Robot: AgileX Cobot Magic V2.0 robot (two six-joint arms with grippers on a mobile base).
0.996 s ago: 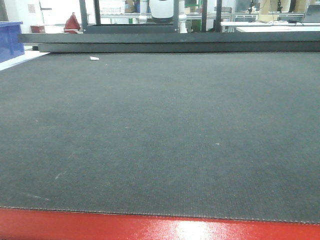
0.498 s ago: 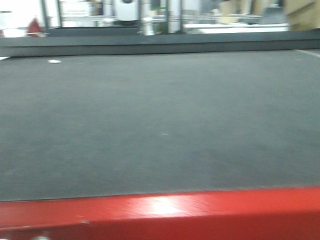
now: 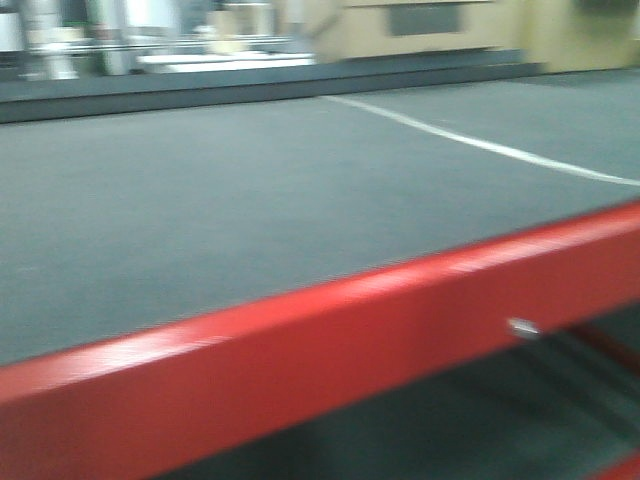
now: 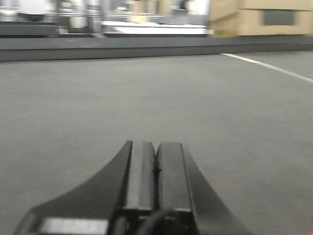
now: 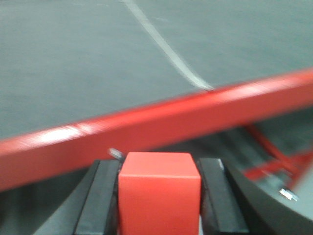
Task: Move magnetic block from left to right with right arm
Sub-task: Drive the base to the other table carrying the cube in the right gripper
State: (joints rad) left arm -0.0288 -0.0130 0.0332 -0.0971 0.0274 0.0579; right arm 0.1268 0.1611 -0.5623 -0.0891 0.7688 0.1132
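right claw [image 5: 160,166] clamps the magnetic block [image 5: 159,200] near the grey surface [image 5: 73,58], while left claw [image 4: 156,159] sits closed and empty

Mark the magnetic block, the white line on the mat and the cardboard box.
magnetic block [image 5: 159,196]: right wrist view, centre of its near face.
white line [image 3: 480,144]: front view, midway along the stripe.
cardboard box [image 4: 234,22]: left wrist view, its tan front face.
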